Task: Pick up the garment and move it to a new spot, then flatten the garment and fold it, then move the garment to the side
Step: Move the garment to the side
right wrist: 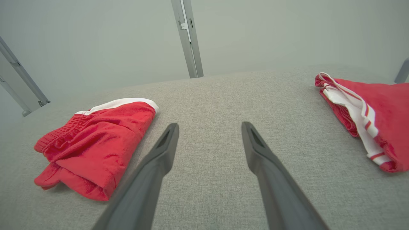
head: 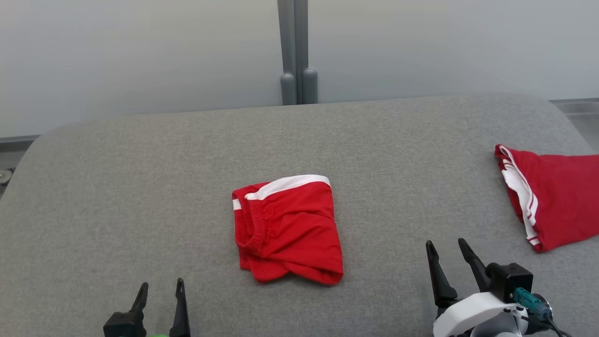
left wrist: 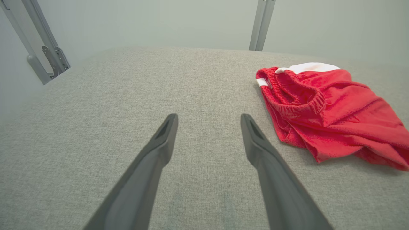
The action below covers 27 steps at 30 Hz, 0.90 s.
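Observation:
A red garment (head: pixel 288 229) with a white band and an elastic waistband lies folded in a compact bundle at the middle of the grey table (head: pixel 140 187). It also lies right of my left fingers as the garment (left wrist: pixel 322 108) and left of my right fingers as the garment (right wrist: pixel 96 143). My left gripper (head: pixel 160 290) stands open near the front edge, left of the bundle, nothing between its fingers. My right gripper (head: pixel 448 250) is open too, at the front right, apart from the cloth. Both gripper views show bare table between the fingers: left gripper (left wrist: pixel 209 119), right gripper (right wrist: pixel 210 127).
A second red garment (head: pixel 557 196) with white striped trim lies at the table's right edge, and is seen as the second garment (right wrist: pixel 374 118) in the right wrist view. A grey post (head: pixel 297 51) rises behind the table against a pale wall.

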{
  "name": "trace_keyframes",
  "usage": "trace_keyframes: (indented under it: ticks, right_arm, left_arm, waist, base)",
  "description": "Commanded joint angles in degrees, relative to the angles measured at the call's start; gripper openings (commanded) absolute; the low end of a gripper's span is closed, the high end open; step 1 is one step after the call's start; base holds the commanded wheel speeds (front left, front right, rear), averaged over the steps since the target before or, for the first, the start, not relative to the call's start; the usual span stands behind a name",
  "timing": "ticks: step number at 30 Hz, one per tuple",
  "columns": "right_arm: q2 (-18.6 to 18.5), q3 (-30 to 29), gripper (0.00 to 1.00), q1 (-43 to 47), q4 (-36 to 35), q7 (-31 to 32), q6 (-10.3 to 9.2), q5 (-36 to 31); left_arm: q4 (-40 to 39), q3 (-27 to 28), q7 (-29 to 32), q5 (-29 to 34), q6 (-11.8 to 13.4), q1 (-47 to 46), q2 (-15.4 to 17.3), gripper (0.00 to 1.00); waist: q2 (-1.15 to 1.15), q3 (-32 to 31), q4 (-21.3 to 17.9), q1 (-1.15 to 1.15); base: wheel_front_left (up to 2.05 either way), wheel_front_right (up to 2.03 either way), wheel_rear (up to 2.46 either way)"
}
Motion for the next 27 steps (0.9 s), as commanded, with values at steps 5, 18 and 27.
trace_keyframes:
  ticks: [5, 18, 27]
  right_arm:
    - [-0.1, 0.8, 1.00, -1.2, 1.5, -0.1, -0.02, 1.9]
    - [-0.1, -2.7, 1.00, -7.7, 9.9, -0.1, -0.02, 8.0]
    - [-0.2, -4.3, 1.00, -14.4, 20.2, -0.1, -0.02, 8.7]
  left_arm:
    - [0.3, -3.0, -0.1, 0.4, -0.6, -2.0, 0.2, 1.00]
    - [-0.2, -6.9, -0.1, 0.5, -0.5, -4.4, 0.2, 1.00]
    - [-0.7, -6.9, -0.1, 0.2, -0.1, -3.2, 0.1, 1.00]
  waist:
    - [0.00, 3.3, 7.9, 0.00]
    - [0.00, 7.8, 25.4, 0.00]
    - [0.00, 9.1, 29.2, 0.00]
  base:
    - [0.00, 0.00, 0.00]
    - [0.00, 0.00, 0.00]
    - [0.00, 0.00, 0.00]
